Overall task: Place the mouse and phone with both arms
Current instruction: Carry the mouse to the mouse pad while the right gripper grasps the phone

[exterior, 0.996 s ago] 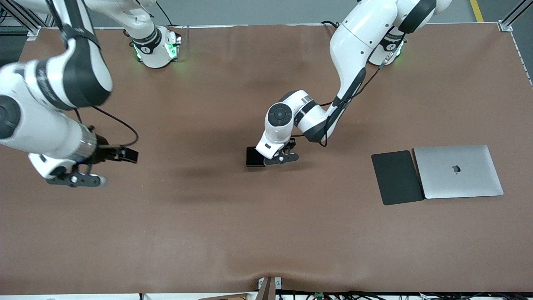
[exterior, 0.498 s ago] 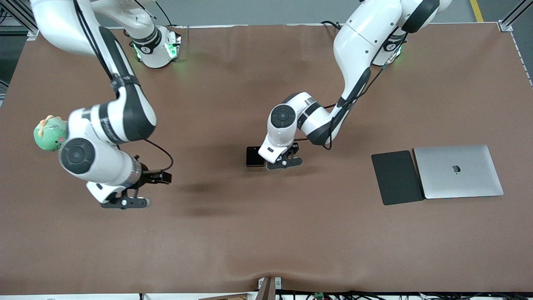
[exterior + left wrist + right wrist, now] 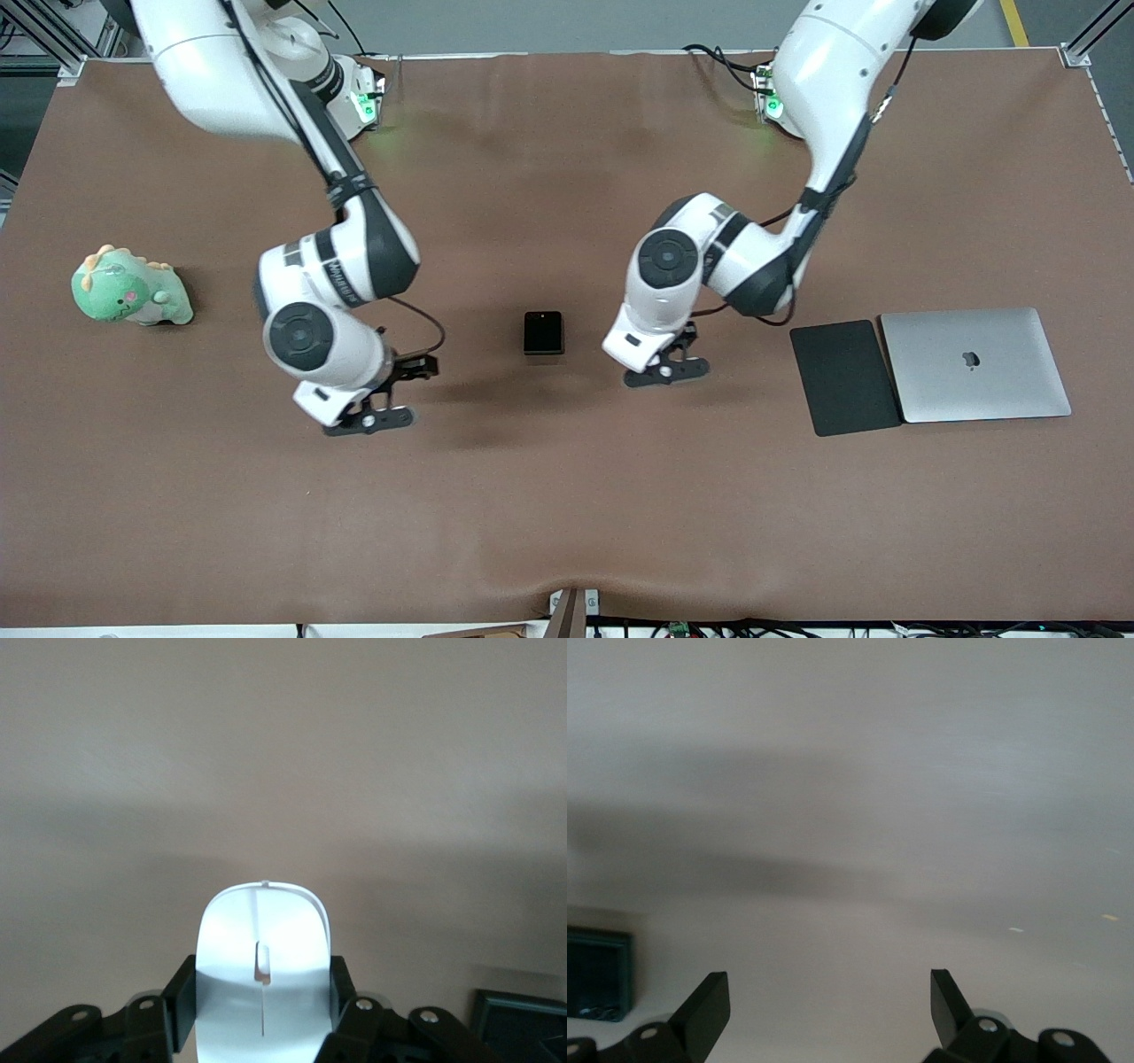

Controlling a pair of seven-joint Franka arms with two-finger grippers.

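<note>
Nearest the front camera, the right gripper (image 3: 370, 418) hangs over bare table (image 3: 567, 496), its jaws spread wide and holding nothing. At its two o'clock lies the phone (image 3: 543, 332), flat on the table between both grippers. At the phone's three o'clock, toward the dark mat (image 3: 844, 377) and laptop (image 3: 974, 364), the left gripper (image 3: 666, 370) has its jaws clamped on the white mouse (image 3: 262, 983). A green plush toy (image 3: 129, 287) sits well away from the right gripper.

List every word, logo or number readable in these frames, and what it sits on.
No readable words or numbers.
Laptop lid: an apple logo, no text.
Right arm's forearm: dark lettering, too blurred to read.
Phone, mouse, dark mat, green plush toy: no markings readable.
</note>
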